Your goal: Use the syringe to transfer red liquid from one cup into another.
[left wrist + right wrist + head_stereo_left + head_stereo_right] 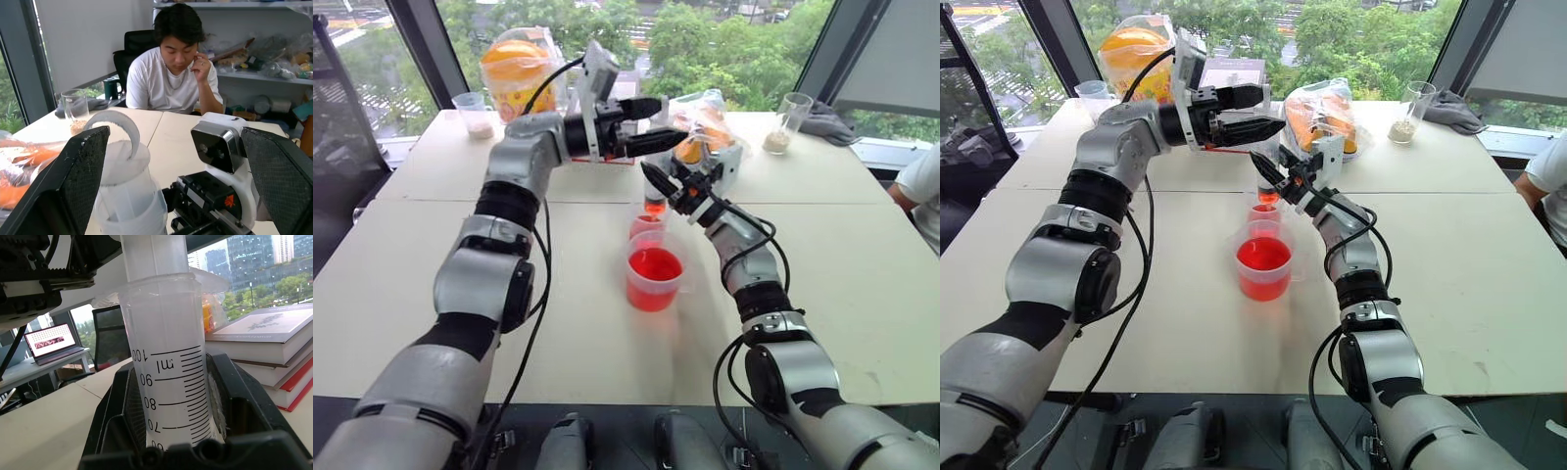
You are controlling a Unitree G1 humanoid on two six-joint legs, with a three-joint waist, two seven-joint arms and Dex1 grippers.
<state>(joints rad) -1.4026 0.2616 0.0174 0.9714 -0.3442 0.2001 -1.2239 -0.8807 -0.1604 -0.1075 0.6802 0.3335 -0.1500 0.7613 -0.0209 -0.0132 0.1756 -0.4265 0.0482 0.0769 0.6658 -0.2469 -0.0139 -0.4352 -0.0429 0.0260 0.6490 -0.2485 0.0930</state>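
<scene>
Large clear plastic syringe with black graduation marks stands upright, barrel clenched between the black fingers of the right hand, orange-red tip pointing down just above the smaller, narrower clear plastic cup of bright red liquid. Seen from the left wrist, white plunger top with its curved loop sits between the two spread black pads of the left hand, apart from both; released, gripping nothing. From the head views, left hand reaches level across from the left, hovering directly above the right hand and the syringe. Just in front of the narrow cup, touching or nearly touching it, stands the wider clear plastic cup with a thick rim, glowing red and filled partway. Both cups rest near the middle of the pale beige worktop. Farther back: clear bags of orange items, a stack of books, and two clear cups with beige grains near the far corners. At the worktop's right end, a seated person in a white T-shirt, one hand raised to the face.
</scene>
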